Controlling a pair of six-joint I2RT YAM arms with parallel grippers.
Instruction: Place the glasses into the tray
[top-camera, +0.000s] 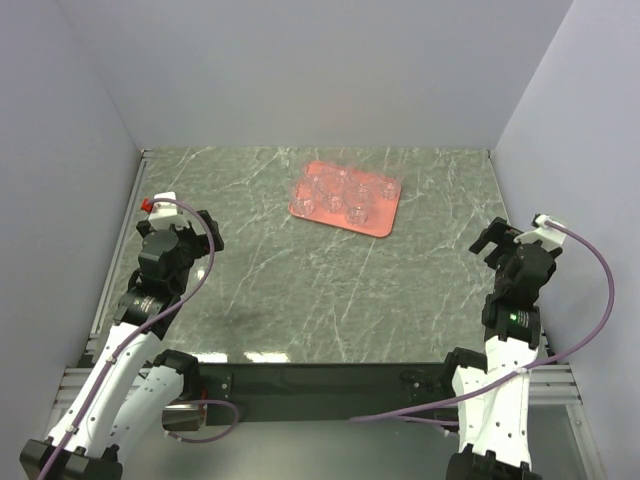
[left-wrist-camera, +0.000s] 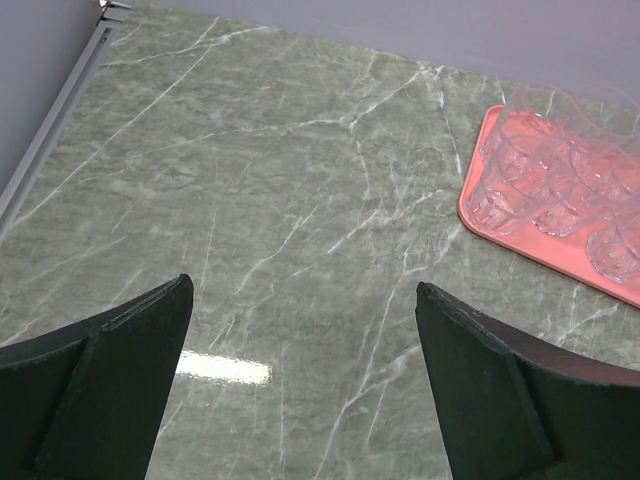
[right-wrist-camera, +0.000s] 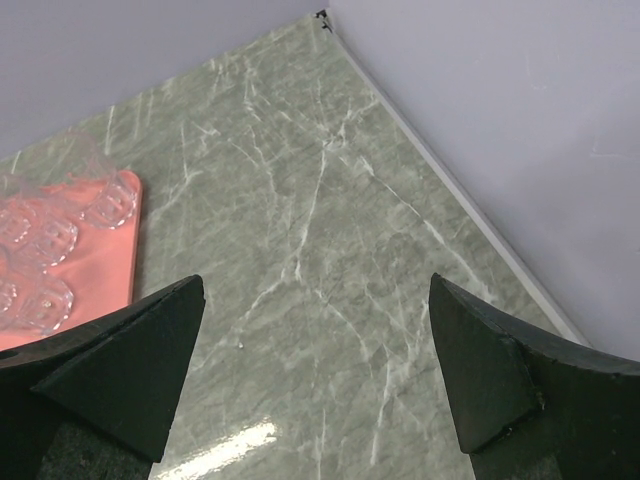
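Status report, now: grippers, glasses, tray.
Left gripper open, empty; right gripper open, empty. Glasses in the tray, none seen outside it. Nothing seen in the way.

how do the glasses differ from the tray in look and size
The glasses are clear and nearly colourless; the tray is opaque salmon pink. Each glass is round and small; the tray is a much larger flat rectangle. Both sit together, glasses standing in the tray.

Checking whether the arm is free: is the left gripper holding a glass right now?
No, the left gripper stands open with only the marble table showing between its fingers, and the glasses sit on the tray.
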